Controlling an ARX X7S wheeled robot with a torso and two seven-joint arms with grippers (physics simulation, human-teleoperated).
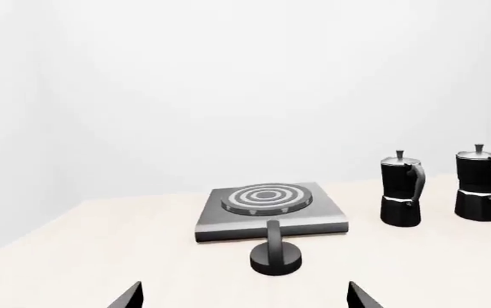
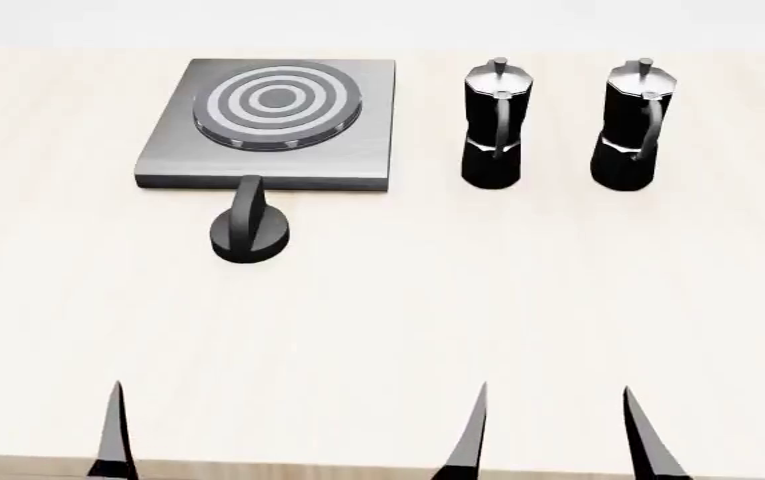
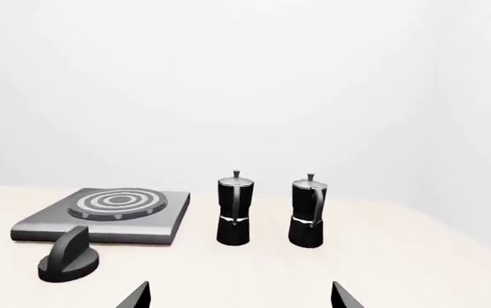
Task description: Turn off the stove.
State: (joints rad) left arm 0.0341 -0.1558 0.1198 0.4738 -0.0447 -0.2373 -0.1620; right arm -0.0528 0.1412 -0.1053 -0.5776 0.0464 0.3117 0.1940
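Observation:
The stove [image 2: 275,125] is a flat grey square slab with concentric burner rings, left of centre on the table; it also shows in the left wrist view [image 1: 271,208] and the right wrist view [image 3: 108,215]. Its round black knob [image 2: 250,232] with a raised bar sits just in front of it, also seen in the left wrist view [image 1: 275,255] and the right wrist view [image 3: 68,260]. My left gripper [image 2: 38,420] is open and empty near the table's front edge, well short of the knob. My right gripper [image 2: 556,425] is open and empty at the front right.
Two black-and-silver moka pots [image 2: 494,125] [image 2: 636,125] stand upright side by side to the right of the stove. The light wooden table [image 2: 382,320] runs to a front edge just under my grippers. A plain white wall lies behind.

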